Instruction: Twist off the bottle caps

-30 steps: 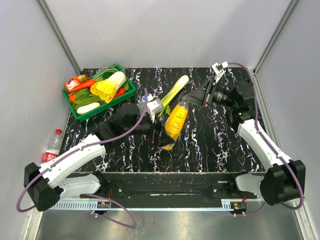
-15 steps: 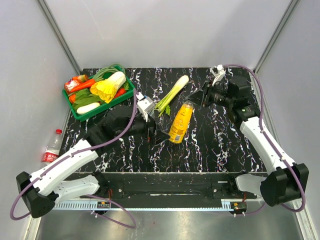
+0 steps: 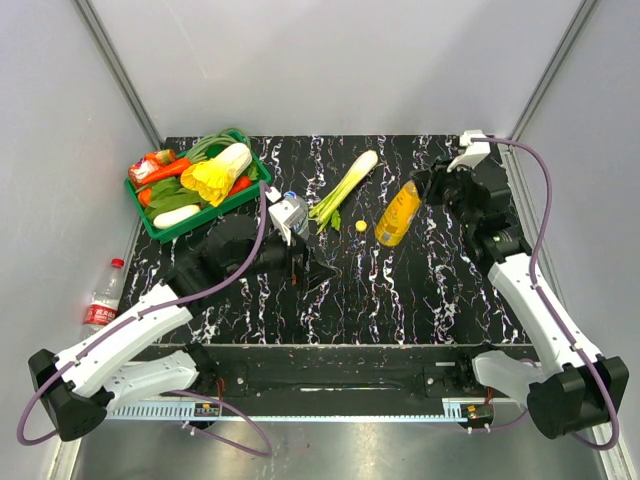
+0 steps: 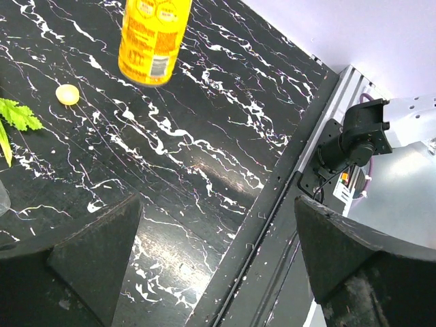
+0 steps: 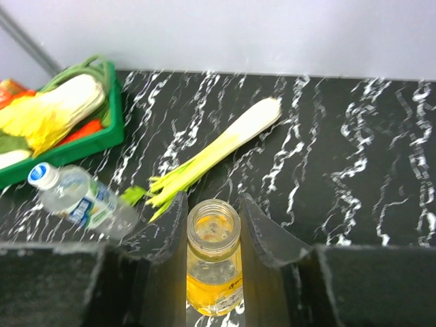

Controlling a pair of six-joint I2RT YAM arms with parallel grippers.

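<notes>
Right end effector (image 3: 420, 190) first, from the top camera: it's clamping the orange juice bottle (image 3: 397, 215) up by the neck, over at the back right of the bench (image 3: 420, 290). The bottle is leaning at a slant with its base pointing toward the middle, and I can't tell if the base is touching down. Its yellow cap (image 3: 360, 226) is sitting loose on the bench just left of it, right by the leafy end of the leek (image 3: 345, 187). The left end effector (image 3: 316, 268) is hovering well up around the middle of the bench, not gripping anything. A green tray (image 3: 150, 234) of veg is sitting at the back left, and the red-label bottle (image 3: 104, 296) is sitting off the bench's left side by the wall, red cap on. On the left wrist cam, the fingers (image 4: 95, 259) are spreading wide apart with only bare bench between them, and the juice bottle and the little cap are showing up ahead, well apart from them. On the right wrist cam, both fingers are pressing in on either side of the juice bottle, whose mouth is gaping open toward the camera with juice filling the lower part. The blue-label bottle (image 5: 85, 199) is standing upright beyond it, cap on, between the tray and the leek's green end.
</notes>
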